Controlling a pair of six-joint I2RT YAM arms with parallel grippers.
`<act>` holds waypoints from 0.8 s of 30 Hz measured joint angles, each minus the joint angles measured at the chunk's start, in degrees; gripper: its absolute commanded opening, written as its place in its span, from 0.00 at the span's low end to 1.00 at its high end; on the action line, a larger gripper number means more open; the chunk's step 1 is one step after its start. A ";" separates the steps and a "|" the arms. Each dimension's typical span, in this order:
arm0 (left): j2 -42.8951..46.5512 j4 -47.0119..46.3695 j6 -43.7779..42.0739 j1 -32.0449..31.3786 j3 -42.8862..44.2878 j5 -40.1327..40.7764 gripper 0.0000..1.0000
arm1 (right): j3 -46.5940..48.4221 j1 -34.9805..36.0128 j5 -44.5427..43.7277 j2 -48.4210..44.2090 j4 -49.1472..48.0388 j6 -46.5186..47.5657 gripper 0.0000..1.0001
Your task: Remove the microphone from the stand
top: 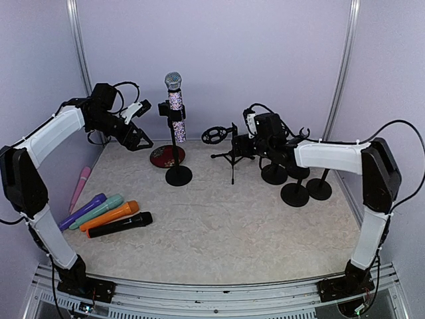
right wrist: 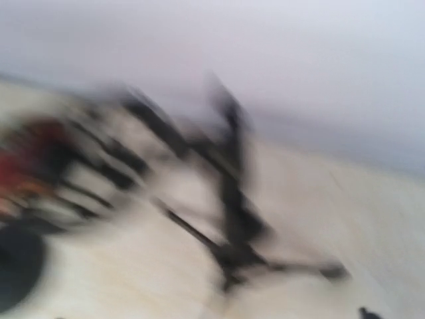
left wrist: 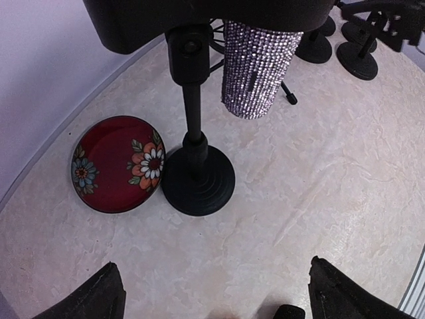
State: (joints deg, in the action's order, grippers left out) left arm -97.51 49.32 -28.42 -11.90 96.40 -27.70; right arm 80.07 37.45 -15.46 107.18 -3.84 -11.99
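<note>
Microphone (top: 174, 100) with a glittering silver body sits upright in the clip of its stand (top: 178, 174), at the back of the table (top: 219, 219), a little left of the middle. In the left wrist view only the lower part of the microphone (left wrist: 255, 66) shows. Its head is cut off behind the clip, a dark shape along the top edge, while the round base of the stand (left wrist: 198, 181) is clear, touching or just beside a red plate (left wrist: 113, 163) with painted flowers. The left tool (top: 137, 141) hovers to the left of the stand, apart from it. Its two fingers (left wrist: 99, 298) show only as dark tips at the bottom corners of its own view, spread wide with nothing between them. The right tool (top: 240, 146) is close to a small tripod stand (top: 232, 159) near the middle back, black against black, with its fingers wide apart. The right wrist view is strongly blurred. A dark shape with legs (right wrist: 229, 199) is perhaps the same tripod, and a red smear shows at the left edge. Five coloured microphones (top: 109, 216) lie on the left of the table, and four more round-based stands (top: 294, 193) are grouped at the right, partly hidden by the right arm.
</note>
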 measured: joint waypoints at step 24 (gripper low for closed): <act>10.84 0.48 0.50 2.40 -6.25 -1.86 0.99 | 48.72 9.75 22.69 22.10 10.40 16.11 0.95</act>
State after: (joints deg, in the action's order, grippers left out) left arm -86.67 49.80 -27.92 -9.50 90.15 -29.56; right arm 128.79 47.20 7.22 129.27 6.57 4.12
